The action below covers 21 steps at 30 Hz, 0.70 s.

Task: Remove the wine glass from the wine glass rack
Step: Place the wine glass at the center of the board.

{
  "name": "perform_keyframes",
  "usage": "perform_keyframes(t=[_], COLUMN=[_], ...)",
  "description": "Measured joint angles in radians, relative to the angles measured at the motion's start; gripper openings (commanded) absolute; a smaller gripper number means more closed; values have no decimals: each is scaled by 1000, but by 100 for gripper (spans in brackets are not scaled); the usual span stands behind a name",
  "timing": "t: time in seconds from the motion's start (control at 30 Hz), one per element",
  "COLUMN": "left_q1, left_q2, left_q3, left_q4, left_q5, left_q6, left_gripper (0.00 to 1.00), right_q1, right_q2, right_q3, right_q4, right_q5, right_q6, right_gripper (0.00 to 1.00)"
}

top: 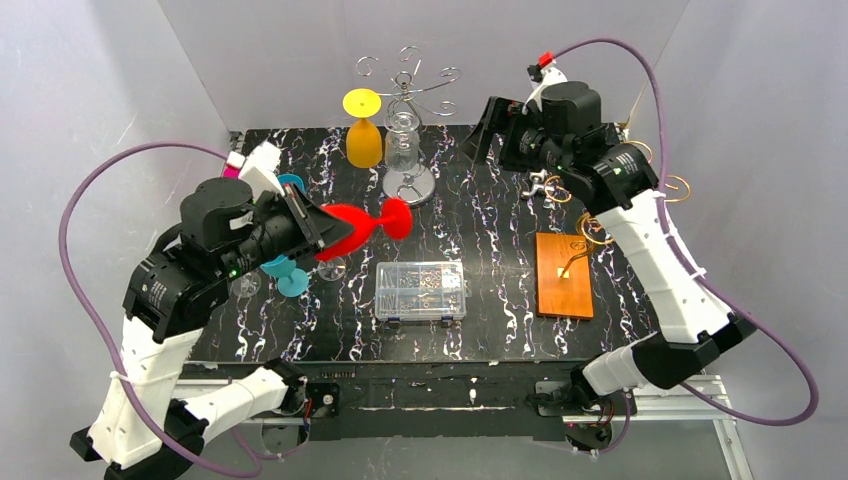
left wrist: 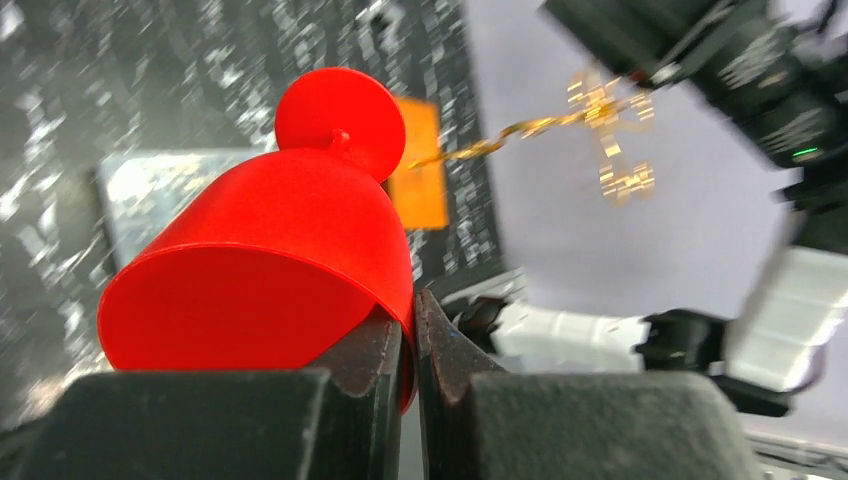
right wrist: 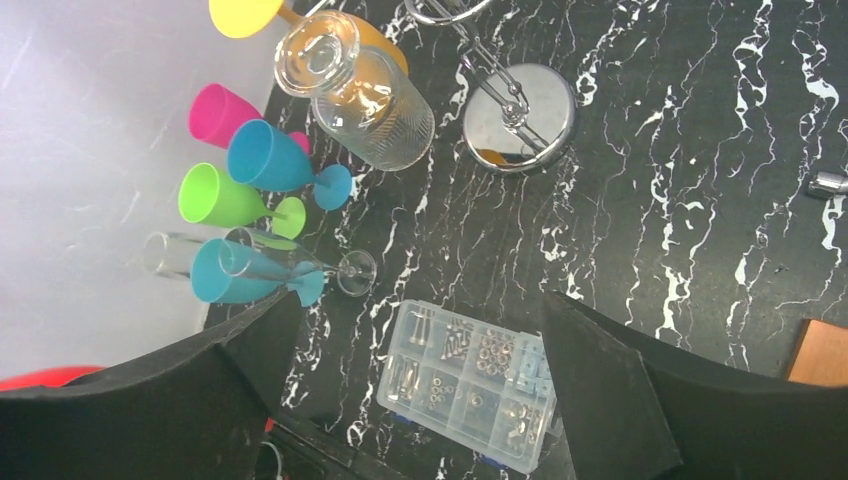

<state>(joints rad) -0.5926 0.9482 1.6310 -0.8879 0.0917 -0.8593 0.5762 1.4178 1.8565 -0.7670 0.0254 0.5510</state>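
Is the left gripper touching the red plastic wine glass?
Touching. The left wrist view shows the left gripper shut on the red plastic wine glass, rim wall pinched between the fingers.

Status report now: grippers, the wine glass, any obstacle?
Left gripper shut on red wine glass rim, off rack, sideways. Right gripper open, empty. Teal glass lies on table below.

I see red plastic wine glass [top: 358,227] off rack, held sideways above table, foot pointing right, bowl rim pinched in left gripper [left wrist: 408,345]. Chrome wire rack [top: 409,187] upright at back centre, well apart from glass.
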Motion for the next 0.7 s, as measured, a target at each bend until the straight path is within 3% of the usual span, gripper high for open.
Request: perform_keyframes(t=[0.17,0.37,0.7], left_q1=[0,0,4], left_q2=[8,-50,-11], left_q3=[2,-169,-349], left_q4=[-242,-422,-530], left_q5=[-6,-44,-220], left_q6=[58,70,55], left_gripper=[0,0,0], right_q1=[33,124,185], right_q2=[38,82,123], right_q3=[25,74,82], right_q4=[-18,-20,-20], right_q5=[41,128,194], right_q6=[-26,-56,-88], right_gripper=[98,98,98])
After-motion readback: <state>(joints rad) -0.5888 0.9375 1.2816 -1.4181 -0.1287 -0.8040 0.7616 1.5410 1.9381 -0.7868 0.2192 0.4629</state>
